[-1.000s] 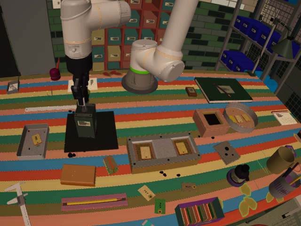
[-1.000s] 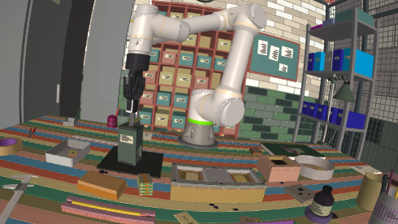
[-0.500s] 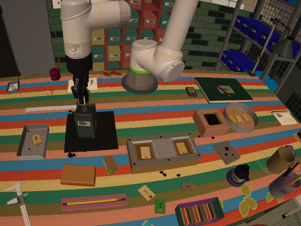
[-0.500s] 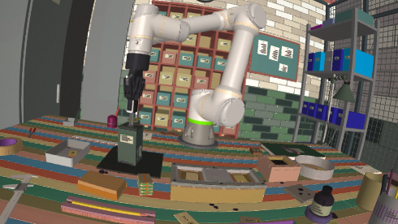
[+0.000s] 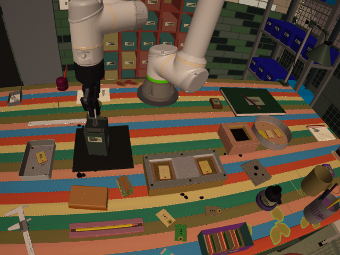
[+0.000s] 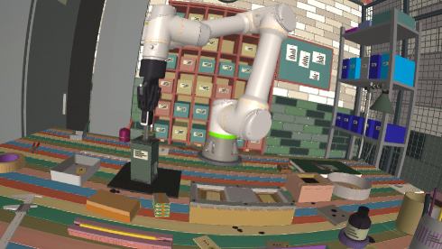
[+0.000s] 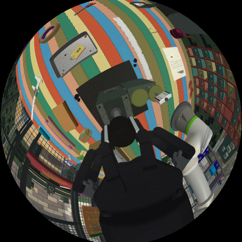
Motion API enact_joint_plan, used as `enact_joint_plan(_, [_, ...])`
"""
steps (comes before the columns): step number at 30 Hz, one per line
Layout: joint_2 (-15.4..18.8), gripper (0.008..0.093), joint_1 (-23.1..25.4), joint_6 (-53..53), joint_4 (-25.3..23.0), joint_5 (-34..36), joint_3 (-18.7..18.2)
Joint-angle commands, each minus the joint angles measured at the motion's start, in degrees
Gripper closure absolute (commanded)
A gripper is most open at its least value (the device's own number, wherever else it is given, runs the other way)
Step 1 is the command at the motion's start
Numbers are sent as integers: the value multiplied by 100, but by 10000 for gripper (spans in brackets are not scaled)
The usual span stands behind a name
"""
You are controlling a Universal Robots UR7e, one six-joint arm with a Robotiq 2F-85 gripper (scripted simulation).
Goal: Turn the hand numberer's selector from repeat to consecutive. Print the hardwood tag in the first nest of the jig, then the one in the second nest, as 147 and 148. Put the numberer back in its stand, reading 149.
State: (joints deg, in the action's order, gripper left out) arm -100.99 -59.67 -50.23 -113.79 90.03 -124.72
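Note:
The round black knob (image 7: 122,131) on top of the hand numberer's plunger hides most of the plunger stem, and my gripper (image 7: 121,132) has its fingers closed on either side of that knob. The numberer (image 5: 96,136) is a dark green upright box with a pale label, standing on a black mat (image 5: 103,148) on the left of the bench. Its toothed selector wheels (image 7: 146,95) show on one side in the wrist camera. The jig (image 5: 184,171) lies to the right of the mat, with a hardwood tag (image 5: 164,172) in one nest and another tag (image 5: 205,167) in the other.
A brown open-topped stand (image 5: 238,137) sits right of the jig beside a round tray (image 5: 272,136) of tags. A grey tray (image 5: 37,159) lies left of the mat, and an orange block (image 5: 88,197) lies in front. The robot base (image 5: 158,92) stands behind.

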Motion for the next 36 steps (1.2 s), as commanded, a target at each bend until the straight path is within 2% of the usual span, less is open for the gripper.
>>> enact_joint_plan(1, [13,934,1,0,-8,-14,-8])
enact_joint_plan(19, [-45,934,1,0,111,-6,82])
enact_joint_plan(36, [-188,934,0,0,516,-2,362])
